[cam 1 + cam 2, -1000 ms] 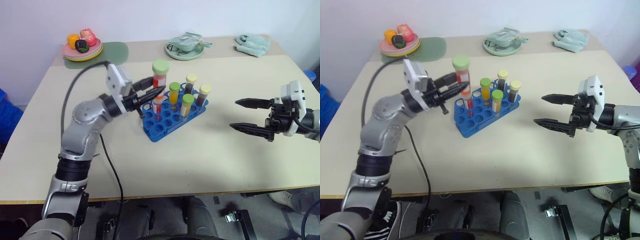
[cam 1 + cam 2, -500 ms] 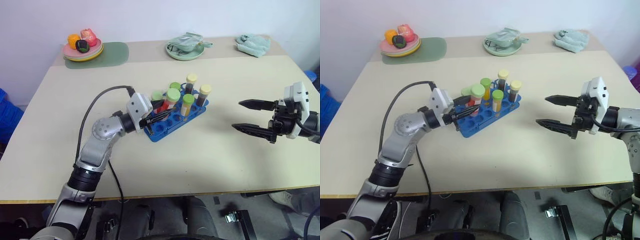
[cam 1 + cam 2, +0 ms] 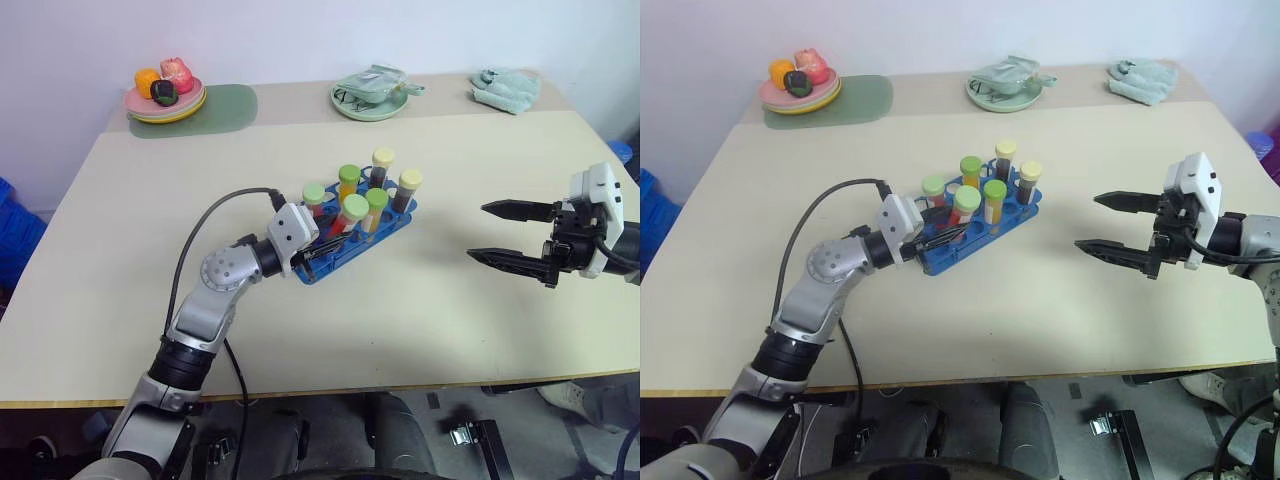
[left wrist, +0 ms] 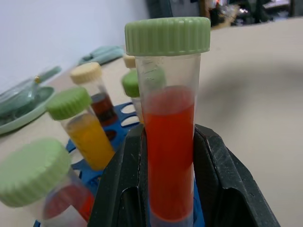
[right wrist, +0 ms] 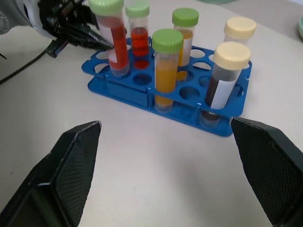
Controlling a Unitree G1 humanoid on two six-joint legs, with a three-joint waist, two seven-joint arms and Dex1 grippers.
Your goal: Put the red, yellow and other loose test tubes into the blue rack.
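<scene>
Down from above the rack, my left end effector [image 3: 322,243] has lowered the red tube [image 5: 115,40] it clamps into a hole at the near-left corner of the blue rack [image 3: 352,238], and I see it clamped well below the tube's green cap. No writing is readable; only blank white labels and faint graduation marks on the tubes. Five other capped tubes stand in the rack mid-tabletop [image 3: 420,310], while my right end effector [image 3: 508,234] hovers wide open, well apart to the right.
</scene>
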